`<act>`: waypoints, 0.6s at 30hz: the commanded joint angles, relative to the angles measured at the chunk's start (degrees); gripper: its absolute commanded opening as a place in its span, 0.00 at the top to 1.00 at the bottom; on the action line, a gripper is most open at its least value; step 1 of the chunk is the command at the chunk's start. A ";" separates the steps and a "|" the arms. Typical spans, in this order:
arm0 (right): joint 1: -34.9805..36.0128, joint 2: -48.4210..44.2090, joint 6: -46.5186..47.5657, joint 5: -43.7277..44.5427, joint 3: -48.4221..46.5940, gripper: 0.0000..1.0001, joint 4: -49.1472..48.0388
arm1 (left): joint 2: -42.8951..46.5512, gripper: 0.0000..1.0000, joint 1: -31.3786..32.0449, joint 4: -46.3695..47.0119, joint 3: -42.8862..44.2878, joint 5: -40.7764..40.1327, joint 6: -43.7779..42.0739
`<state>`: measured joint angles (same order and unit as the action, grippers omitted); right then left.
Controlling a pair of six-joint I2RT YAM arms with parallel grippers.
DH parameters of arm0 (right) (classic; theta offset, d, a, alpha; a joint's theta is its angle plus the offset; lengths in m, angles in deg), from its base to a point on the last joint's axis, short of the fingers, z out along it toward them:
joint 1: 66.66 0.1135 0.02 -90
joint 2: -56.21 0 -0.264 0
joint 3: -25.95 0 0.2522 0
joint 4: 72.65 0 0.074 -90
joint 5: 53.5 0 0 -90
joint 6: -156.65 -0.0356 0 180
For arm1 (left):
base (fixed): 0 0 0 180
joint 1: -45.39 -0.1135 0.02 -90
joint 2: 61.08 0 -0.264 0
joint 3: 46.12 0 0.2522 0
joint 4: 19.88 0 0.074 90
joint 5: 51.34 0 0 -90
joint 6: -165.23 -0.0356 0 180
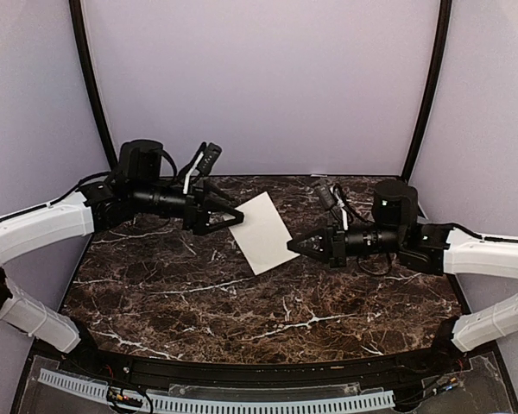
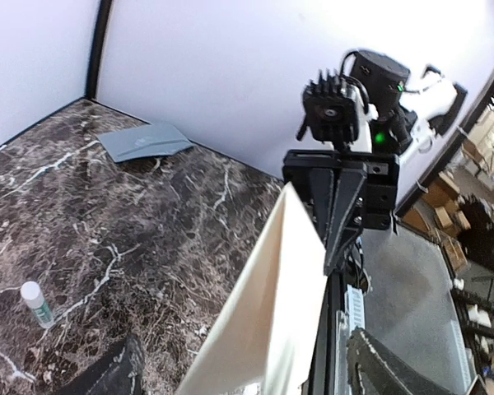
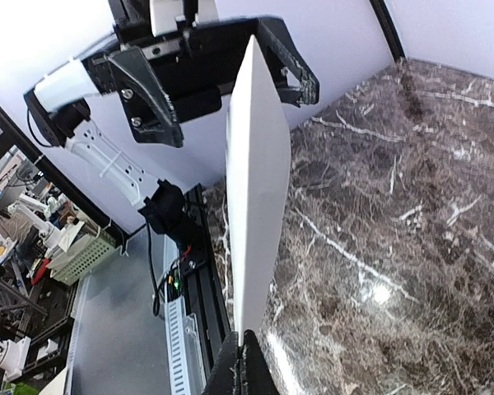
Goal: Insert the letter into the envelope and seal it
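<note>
above the middle of the dark marble table (image 1: 242,302), the letter (image 1: 263,231) hangs in the air between the two arms, standing roughly on edge rather than lying flat. from overhead it shows as a plain pale sheet, skewed a little; i can't make out any print on it from here.

the right gripper (image 1: 295,247) is clenched on the lower right edge of the sheet. its own wrist camera shows the two dark fingers (image 3: 243,366) pressed together with the paper rising straight out from between them.

the left gripper (image 1: 231,217) is at the opposite edge, up and to the left, and it is released. in the right wrist view its black fingers (image 3: 152,103) stand wide apart, one on either side of the paper's far edge. whether either finger brushes the sheet i cannot tell. in the left wrist view the sheet runs away from that claw toward the right one, which pinches its far end.

the envelope (image 2: 144,141) lies flat on the marble close to the pale back wall, well apart from the letter and from both claws. i can't see it in the overhead view.

a small white bottle (image 2: 35,303) stands upright on the table, off on its own.
</note>
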<state>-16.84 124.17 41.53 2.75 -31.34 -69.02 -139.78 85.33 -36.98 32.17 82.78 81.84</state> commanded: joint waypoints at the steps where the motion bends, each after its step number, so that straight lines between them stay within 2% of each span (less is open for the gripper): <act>1: 0.10 -2.72 -3.68 3.87 1.13 1.00 -13.86 | 7.63 0.15 -0.83 17.53 -8.33 -13.39 13.22; 3: 0.11 -2.76 -3.46 4.84 0.49 1.00 -14.89 | 9.17 0.12 -0.85 23.43 -11.40 -13.71 17.71; 6: 0.10 -2.28 -3.08 5.90 -0.57 1.00 -16.37 | 8.80 0.06 -0.64 32.19 -13.89 -8.63 23.79; 8: 0.18 -1.34 -3.46 4.95 -0.77 1.00 -18.40 | 7.91 0.05 0.28 34.82 -14.29 -6.86 26.42; 12: 0.14 0.49 -4.94 2.56 -0.69 1.00 -22.50 | 5.90 0.04 2.37 35.33 -13.30 -3.59 27.63; 18: 0.35 1.90 -6.86 -0.78 -0.57 1.00 -26.41 | 4.06 0.03 3.03 35.86 -13.50 -3.63 28.42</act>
<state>-16.82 125.55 36.39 4.74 -30.86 -89.15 -135.27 88.17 -5.35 18.80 77.44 108.13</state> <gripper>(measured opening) 0.002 0.971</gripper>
